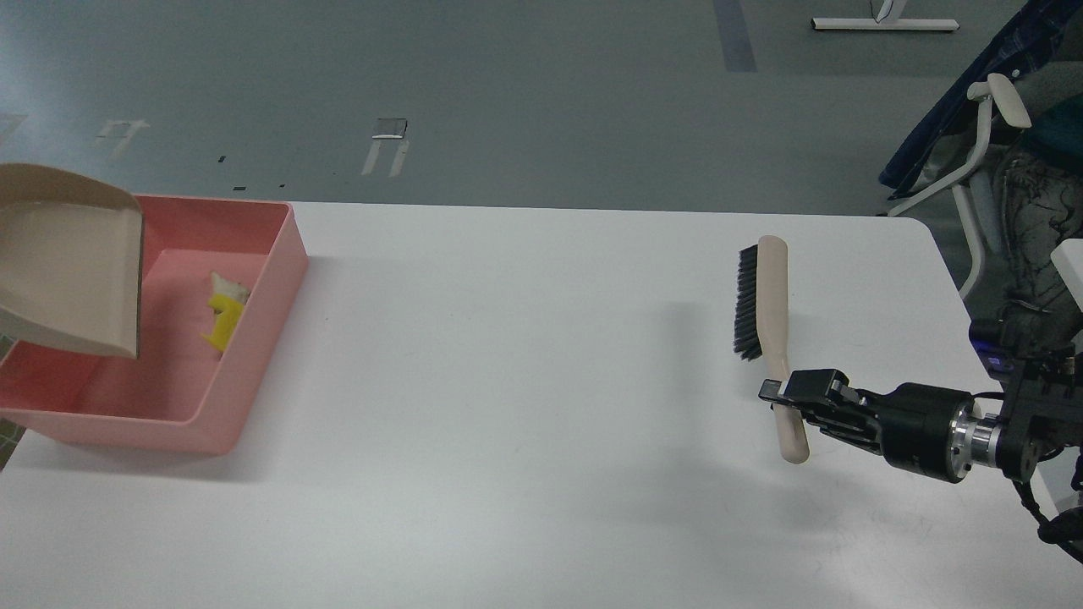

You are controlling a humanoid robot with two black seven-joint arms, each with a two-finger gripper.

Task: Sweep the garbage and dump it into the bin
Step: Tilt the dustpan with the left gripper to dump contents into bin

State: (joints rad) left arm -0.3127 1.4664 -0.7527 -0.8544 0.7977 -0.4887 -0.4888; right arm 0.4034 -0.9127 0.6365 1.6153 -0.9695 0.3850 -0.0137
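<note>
The garbage (225,315), a yellow sponge scrap touching a whitish bread bit, lies inside the pink bin (254,381) at the desk's (508,423) far left corner, close to the bin's right wall. A beige dustpan (68,262) hangs tilted over the bin's left part, hiding some of its floor; what holds it is out of view. Near the right edge, the right gripper (783,396) is clamped on the handle of a beige brush (766,296), bristles facing left.
</note>
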